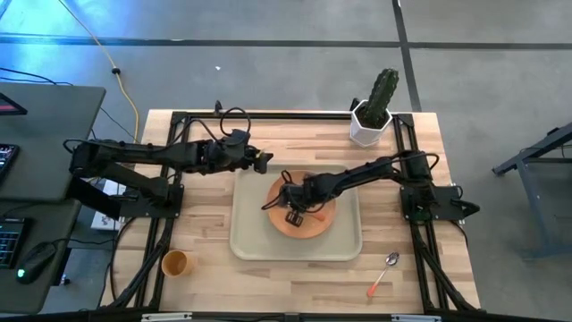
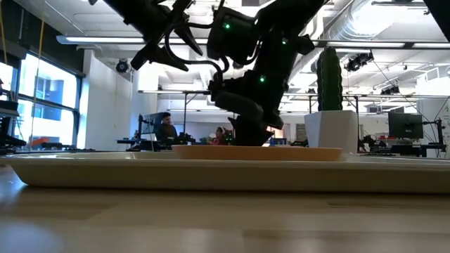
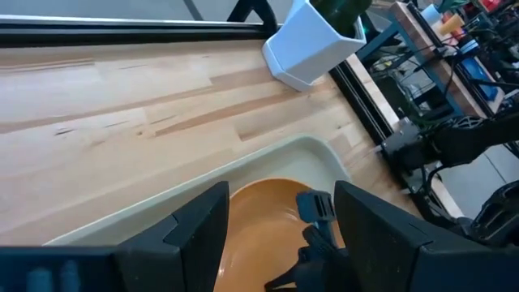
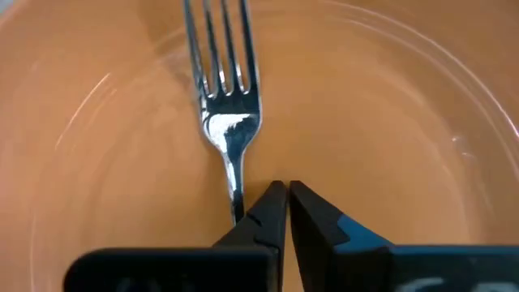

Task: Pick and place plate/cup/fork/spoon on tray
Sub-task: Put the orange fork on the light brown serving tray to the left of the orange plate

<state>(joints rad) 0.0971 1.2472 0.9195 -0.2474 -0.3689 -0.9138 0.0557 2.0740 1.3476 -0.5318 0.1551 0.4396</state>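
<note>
Right wrist view is showing the right gripper (image 4: 280, 195) with fingers nearly together, the fork (image 4: 223, 105) lying just beside them on the plate (image 4: 389, 122), which is sitting in the tray (image 1: 246, 234).

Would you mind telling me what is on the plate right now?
The fork lies on the plate, tines away from the right gripper, whose fingers are nearly closed beside its neck. The handle is hidden behind the gripper. The plate sits in the tray.

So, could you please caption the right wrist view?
Right gripper shut beside the fork over the plate.
</note>
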